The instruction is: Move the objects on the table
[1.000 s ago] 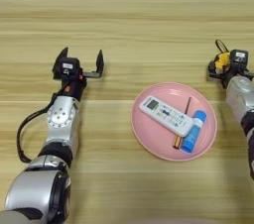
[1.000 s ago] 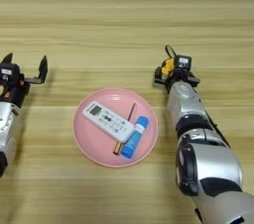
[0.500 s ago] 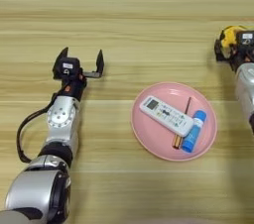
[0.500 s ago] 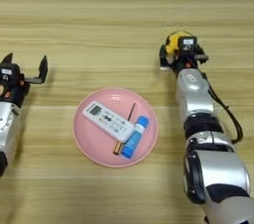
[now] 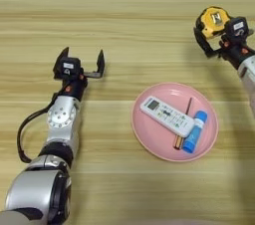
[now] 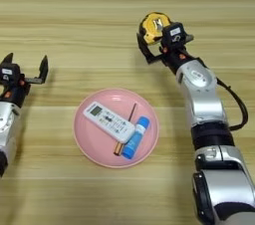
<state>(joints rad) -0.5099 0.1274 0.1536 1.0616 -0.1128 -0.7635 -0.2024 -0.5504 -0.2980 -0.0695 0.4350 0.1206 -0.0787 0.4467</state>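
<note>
The pink plate [image 5: 149,142] is taken as the landmark on the wooden table [image 5: 124,15].

Well to the left of the plate and a little farther up the table, the left gripper [image 5: 81,60] is seen with its two black fingers spread wide; nothing is held between them and no object lies beside it.

On the plate three things are found. The white remote [image 5: 166,116] is laid slantwise across the middle of the plate, its display end toward the upper left. Just right of the remote, the screwdriver [image 5: 183,124] lies with its thin shaft pointing up toward the far rim and its amber handle toward the near rim, partly hidden under the remote. The blue tube [image 5: 194,132] is laid just beside the handle, on the plate's right part, its blue cap at the upper end.

Up and to the right of the plate, well apart from it, the yellow-black tape measure [image 6: 153,24] is held by the right gripper [image 6: 155,45], whose fingers are pinched on its near edge. The tape measure is clear of the table.
</note>
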